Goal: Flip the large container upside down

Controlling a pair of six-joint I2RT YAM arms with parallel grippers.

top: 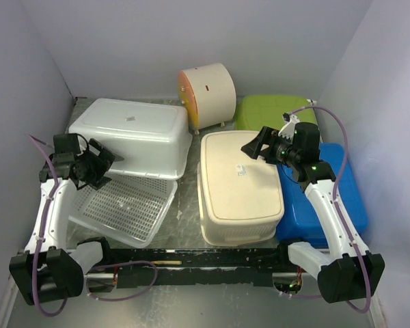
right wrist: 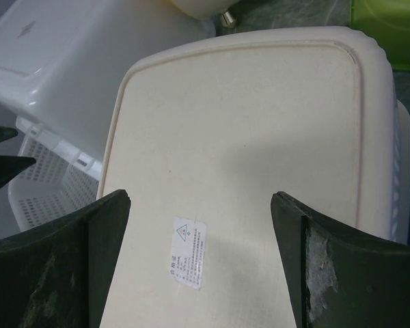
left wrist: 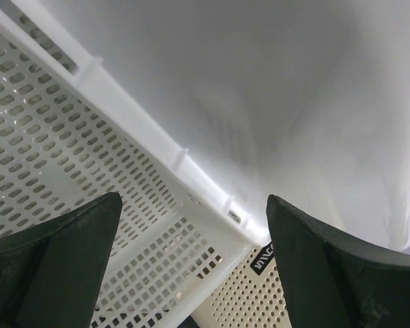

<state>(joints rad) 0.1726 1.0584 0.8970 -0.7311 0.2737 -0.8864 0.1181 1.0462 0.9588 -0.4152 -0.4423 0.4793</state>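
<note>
A: At far left, the big white container (top: 133,133) sits base up, rim down, so it looks flipped already imo. Long axis runs left-right, angled a bit.

B: OK, what can go wrong from here?

A: Its near edge seems to ride on the far rim of the perforated basket (top: 126,208), so it prob isn't flat. Can't tell how firmly it rests. A bump and it could rock or slide off that rim.

B: Bump from what?

A: Left gripper (top: 106,169) is just beside the near wall, jaws wide, holding nothing. A careless pull-back could clip the wall or snag the basket.

B: Right side?

A: Right gripper (top: 254,149) hovers over the cream container (top: 239,184), jaws wide, empty, well apart from the white one, so low risk there
</note>
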